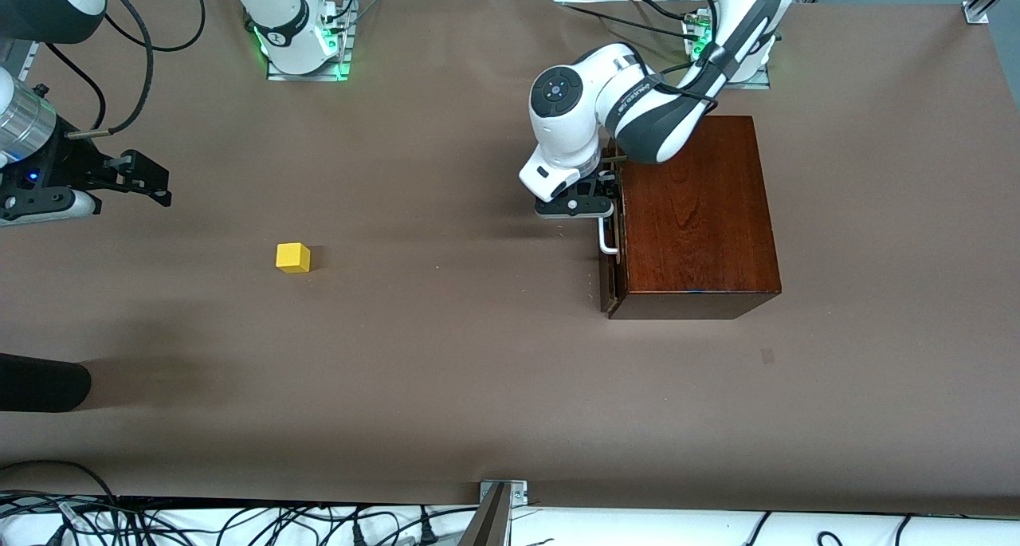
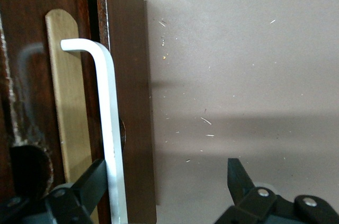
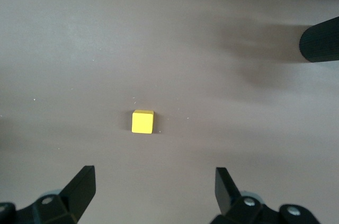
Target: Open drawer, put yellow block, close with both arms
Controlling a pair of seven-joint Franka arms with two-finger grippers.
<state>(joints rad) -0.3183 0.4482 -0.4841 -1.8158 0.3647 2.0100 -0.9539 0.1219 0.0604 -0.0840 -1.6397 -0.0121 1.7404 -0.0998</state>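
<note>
The yellow block (image 1: 292,257) (image 3: 142,122) lies alone on the brown table toward the right arm's end. My right gripper (image 1: 147,181) (image 3: 153,173) hangs open over the table near that end, apart from the block, with nothing between its fingers. The mahogany box (image 1: 697,219) stands toward the left arm's end. The drawer front (image 1: 609,271) (image 2: 127,102) carries a white bar handle (image 1: 606,239) (image 2: 106,107). A narrow pale strip (image 2: 69,102) shows between front and box. My left gripper (image 1: 575,205) (image 2: 167,166) is open at the handle. One finger (image 2: 87,187) sits between the bar and the front, the other finger (image 2: 235,173) well clear.
A black rounded object (image 1: 40,382) (image 3: 320,38) reaches in over the table at the right arm's end, nearer the front camera than the block. Cables (image 1: 239,522) and a metal bracket (image 1: 502,494) line the table's front edge.
</note>
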